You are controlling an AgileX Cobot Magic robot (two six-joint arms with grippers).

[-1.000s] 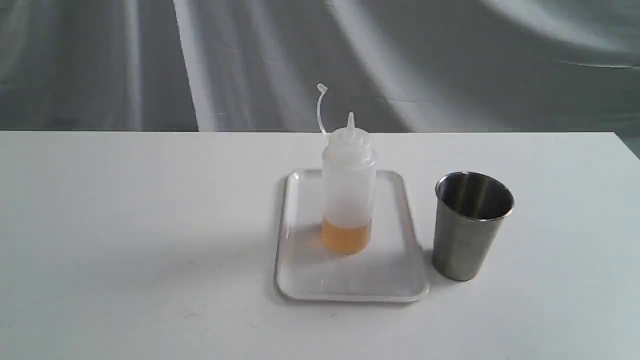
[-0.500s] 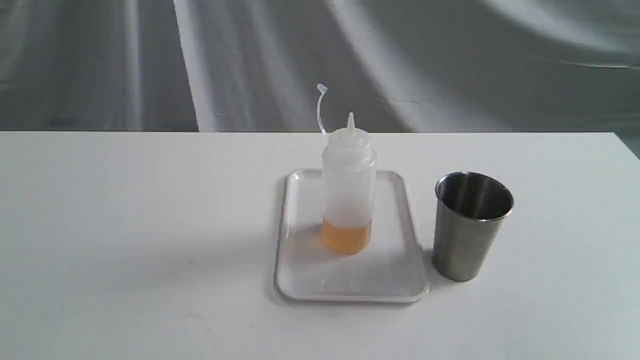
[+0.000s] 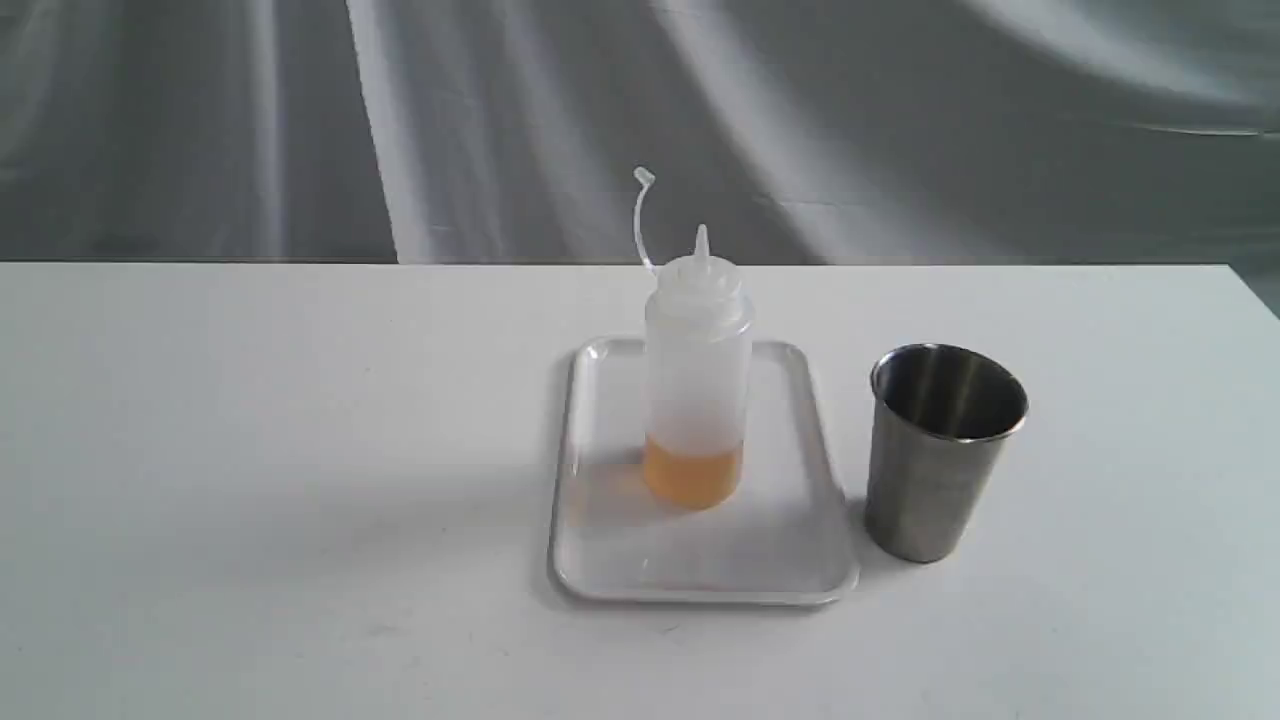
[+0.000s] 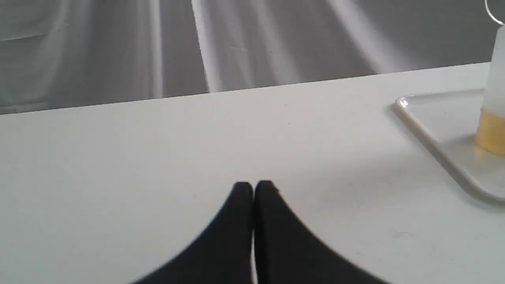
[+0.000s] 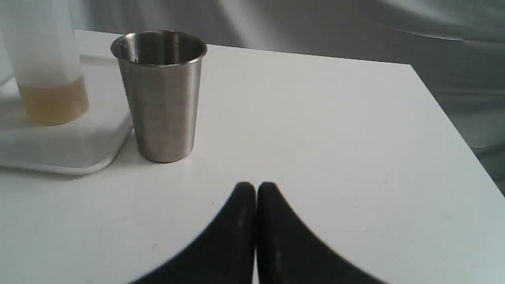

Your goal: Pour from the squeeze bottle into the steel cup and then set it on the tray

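Observation:
The squeeze bottle (image 3: 697, 370) stands upright on the white tray (image 3: 780, 550), amber liquid filling its lowest part, cap strap curling up behind the nozzle. Just right of the tray stands the steel cup (image 3: 937, 450), upright on the table. Neither arm shows in the exterior view. My left gripper (image 4: 253, 187) is shut and empty over bare table, well apart from the tray (image 4: 434, 146) and bottle (image 4: 493, 118). My right gripper (image 5: 255, 188) is shut and empty, a short way from the cup (image 5: 161, 94); the bottle (image 5: 47, 75) and tray (image 5: 79, 154) lie left of the cup.
A white table (image 3: 250, 450) carries everything; its right edge (image 5: 453, 114) shows in the right wrist view. A grey draped cloth (image 3: 500, 120) hangs behind the far edge.

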